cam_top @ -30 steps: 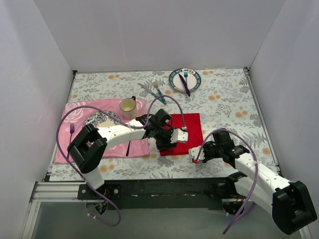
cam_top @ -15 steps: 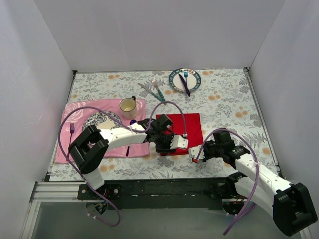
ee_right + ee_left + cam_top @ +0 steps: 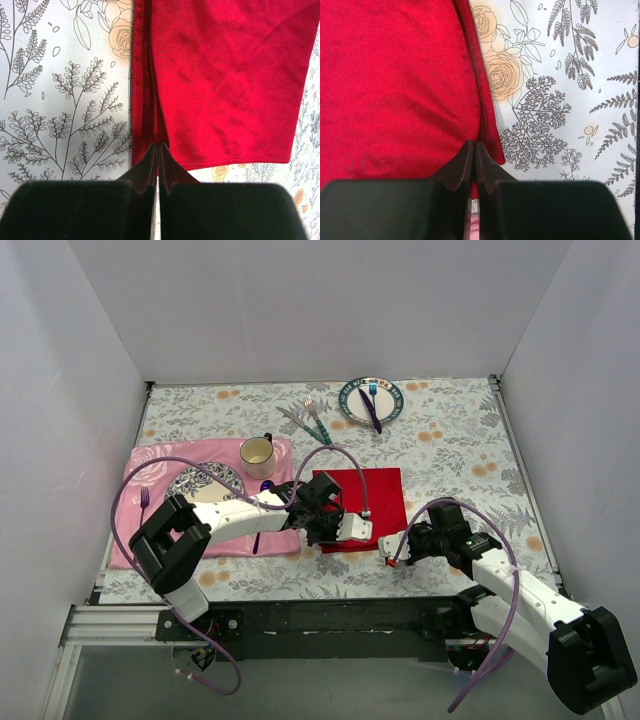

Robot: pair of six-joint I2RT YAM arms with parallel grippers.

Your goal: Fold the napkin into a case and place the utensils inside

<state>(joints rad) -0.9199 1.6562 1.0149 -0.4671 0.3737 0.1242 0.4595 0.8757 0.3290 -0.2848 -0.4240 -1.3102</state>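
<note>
Left wrist view: left end effector (image 3: 472, 149) is pinched fully narrow on the napkin (image 3: 395, 75), tips meeting on a crease at the cloth's edge. A thin doubled strip runs just right of the tips, with bare counter (image 3: 570, 100) beyond it. Right wrist, same story: right end effector (image 3: 158, 150) is clamped tight on a napkin corner. The doubled strip runs straight ahead from the tips and the main red panel spreads ahead and to their right. In the top view both grips sit on one edge of the cloth, facing each other along it. The right one is at the corner. The left one is further along, and I can't tell if it's exactly at the other corner since the arm hides that. Reads as a two-point grab: holding the same edge at both ends lets the arms lift and carry it over evenly, so the fold lands square. The rest of the napkin lies flat, so I'd judge the case fold is only starting. Utensils (image 3: 312, 420) lie side by side well beyond both end effectors on the counter, nothing touching them. They're out of the fold path, to be fetched once a pocket exists. Risk: the cloth looks thin and slick, so a pinch may hold one layer only. Lift slow and keep heights matched.
</note>
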